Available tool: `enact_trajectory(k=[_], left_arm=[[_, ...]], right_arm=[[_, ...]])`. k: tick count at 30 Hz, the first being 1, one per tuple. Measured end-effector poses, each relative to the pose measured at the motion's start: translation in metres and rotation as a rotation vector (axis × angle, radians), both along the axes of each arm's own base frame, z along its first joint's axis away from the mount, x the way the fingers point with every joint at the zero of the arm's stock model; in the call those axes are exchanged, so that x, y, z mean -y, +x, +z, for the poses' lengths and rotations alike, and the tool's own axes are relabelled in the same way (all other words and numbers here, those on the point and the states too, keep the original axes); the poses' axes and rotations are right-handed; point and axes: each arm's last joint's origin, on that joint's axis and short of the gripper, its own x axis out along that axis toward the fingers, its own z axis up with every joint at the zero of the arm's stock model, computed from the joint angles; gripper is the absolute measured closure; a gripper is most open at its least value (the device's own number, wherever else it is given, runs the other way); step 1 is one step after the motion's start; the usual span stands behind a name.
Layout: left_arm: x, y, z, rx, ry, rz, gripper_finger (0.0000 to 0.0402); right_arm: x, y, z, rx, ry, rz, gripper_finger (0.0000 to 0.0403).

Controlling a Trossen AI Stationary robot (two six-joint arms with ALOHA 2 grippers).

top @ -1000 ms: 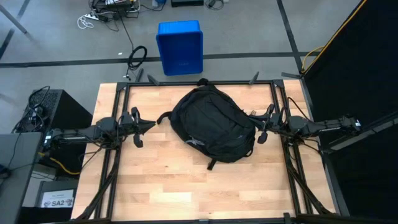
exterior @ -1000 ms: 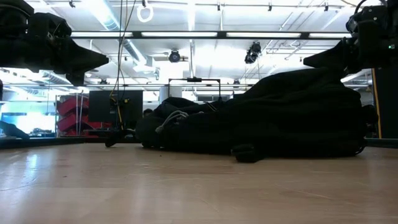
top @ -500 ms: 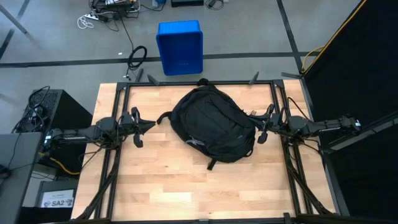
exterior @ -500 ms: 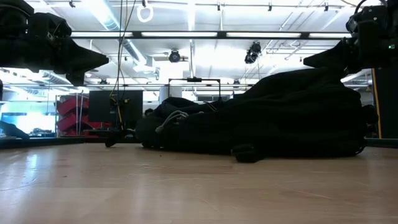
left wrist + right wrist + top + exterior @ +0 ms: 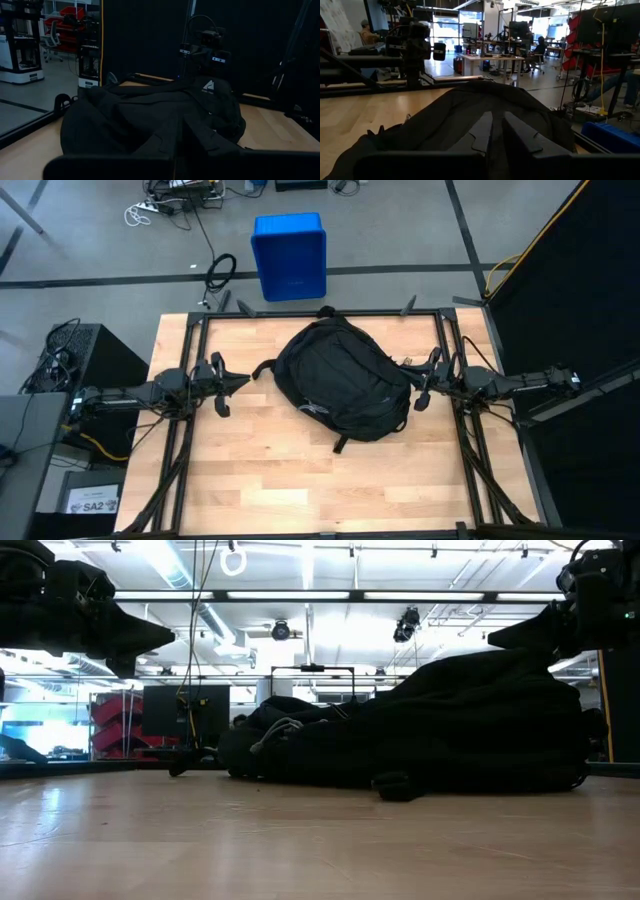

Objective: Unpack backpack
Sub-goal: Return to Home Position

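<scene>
Pale wooden boards make up the table (image 5: 300, 470), with grey workshop floor and a blue bin (image 5: 289, 255) beyond its far edge. The backpack (image 5: 340, 380) lies flat in the middle of the boards, squarely between the two claws and straight ahead of each. The left claw (image 5: 243, 381) has its fingers pinched together on nothing and points at the pack's side, with a short stretch of bare wood between its tip and the nearest strap loop. The right claw (image 5: 412, 387), likewise clenched and empty, sits just beside the opposite flank; I cannot tell whether it touches the fabric. Both arms reach in level from the table's side edges, facing each other, and from table height both claws hang clear above the boards.
</scene>
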Motion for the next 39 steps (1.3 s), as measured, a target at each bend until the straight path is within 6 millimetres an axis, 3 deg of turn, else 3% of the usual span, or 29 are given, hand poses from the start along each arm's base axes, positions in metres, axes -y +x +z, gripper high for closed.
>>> enact_trajectory(k=[17,39], left_arm=[[0.0000,0.0000,0.0000,0.000,0.000,0.000,0.0401],[0.0000,0.0000,0.0000,0.000,0.000,0.000,0.0401]], right_arm=[[0.0000,0.0000,-0.0001,0.000,0.000,0.000,0.0399],[0.0000,0.0000,0.0000,0.000,0.000,0.000,0.0382]])
